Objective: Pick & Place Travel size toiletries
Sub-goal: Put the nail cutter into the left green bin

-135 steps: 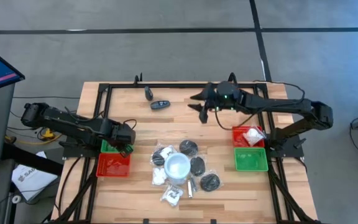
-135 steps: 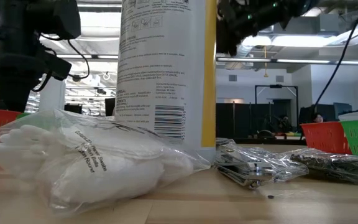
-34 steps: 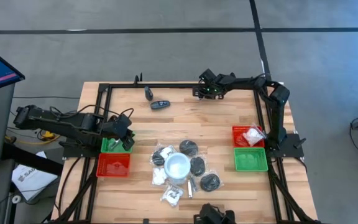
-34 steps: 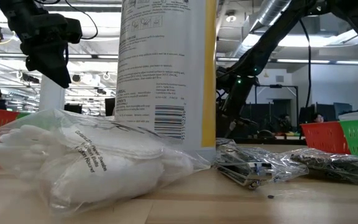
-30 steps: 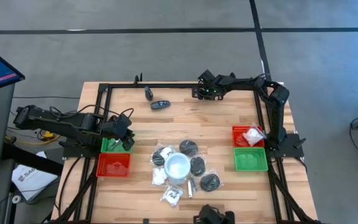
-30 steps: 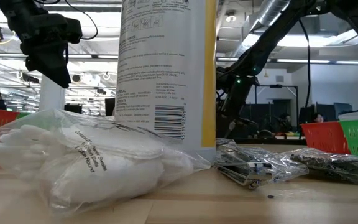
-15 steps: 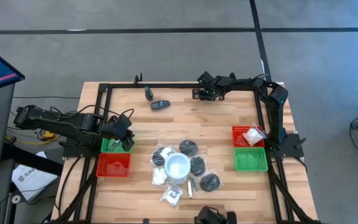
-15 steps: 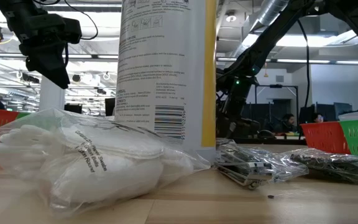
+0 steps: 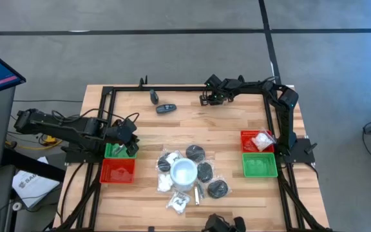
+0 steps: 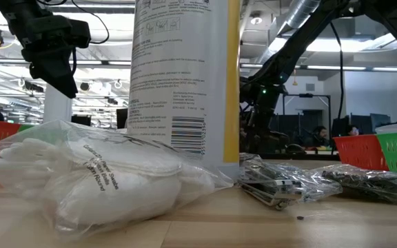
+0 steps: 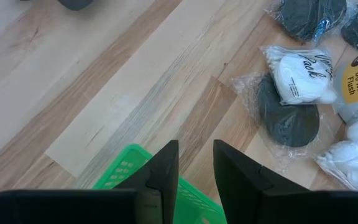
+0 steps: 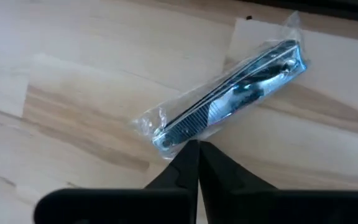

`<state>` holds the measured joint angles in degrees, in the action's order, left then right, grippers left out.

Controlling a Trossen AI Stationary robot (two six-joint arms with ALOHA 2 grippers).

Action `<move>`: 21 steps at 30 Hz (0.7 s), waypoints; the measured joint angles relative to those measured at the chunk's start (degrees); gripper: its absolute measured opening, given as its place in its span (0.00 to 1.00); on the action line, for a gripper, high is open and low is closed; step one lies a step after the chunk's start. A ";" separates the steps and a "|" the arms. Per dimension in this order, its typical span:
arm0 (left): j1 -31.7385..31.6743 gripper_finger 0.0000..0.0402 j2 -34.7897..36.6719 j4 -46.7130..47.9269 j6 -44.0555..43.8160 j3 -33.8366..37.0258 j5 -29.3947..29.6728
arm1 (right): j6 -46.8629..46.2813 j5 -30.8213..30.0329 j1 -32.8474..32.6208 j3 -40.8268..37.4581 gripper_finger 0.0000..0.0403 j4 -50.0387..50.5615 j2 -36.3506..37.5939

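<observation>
The travel size toiletries, black discs and white pieces in clear wrappers, lie in a heap at the table's near middle around a white container. Two dark oblong pieces lie at the far side. A silvery nail clipper in a clear wrapper lies flat near the far edge. My right gripper is down at it, shut. My left gripper hangs over the left green tray, fingers a little apart with nothing between them. My right gripper's two fingertips meet on the clear wrapper's edge, at one end of the clipper. The fingers slant down from above, at a wide slant to the clipper's length. The clipper lies flat on the wood; the fingertips hide the exact spot.
Left of the heap stand a green tray and a red tray. On the right are a red tray holding a white packet and a green tray. A black frame runs along the table's edges.
My right gripper has come down near the far rail and its fingers have come together at the wrapped clipper. The clipper still lies on the table. My left arm has risen and shifted a little.
</observation>
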<state>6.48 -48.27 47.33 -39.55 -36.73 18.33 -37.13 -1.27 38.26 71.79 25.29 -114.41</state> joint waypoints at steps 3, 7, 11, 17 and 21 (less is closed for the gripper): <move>0.00 0.23 0.00 -0.06 -0.02 0.00 0.19 | 1.23 0.11 -0.33 -0.02 0.00 0.17 0.68; 0.00 0.23 0.00 -0.33 -0.02 0.00 0.22 | 2.25 0.21 -0.63 -0.02 0.00 1.03 1.83; 0.00 0.23 0.00 -0.54 -0.04 0.00 0.20 | 3.32 0.21 -0.81 -0.01 0.00 1.45 3.07; 0.00 0.23 0.02 -1.18 -0.07 0.00 0.20 | 5.51 0.21 -1.25 0.00 0.00 2.57 4.46; 0.00 0.23 0.00 -1.58 -0.08 0.00 0.17 | 7.03 0.21 -1.94 0.00 0.00 2.24 4.70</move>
<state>6.48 -48.27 45.75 -39.63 -36.73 18.50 -30.10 -1.06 36.32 71.79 27.52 -109.71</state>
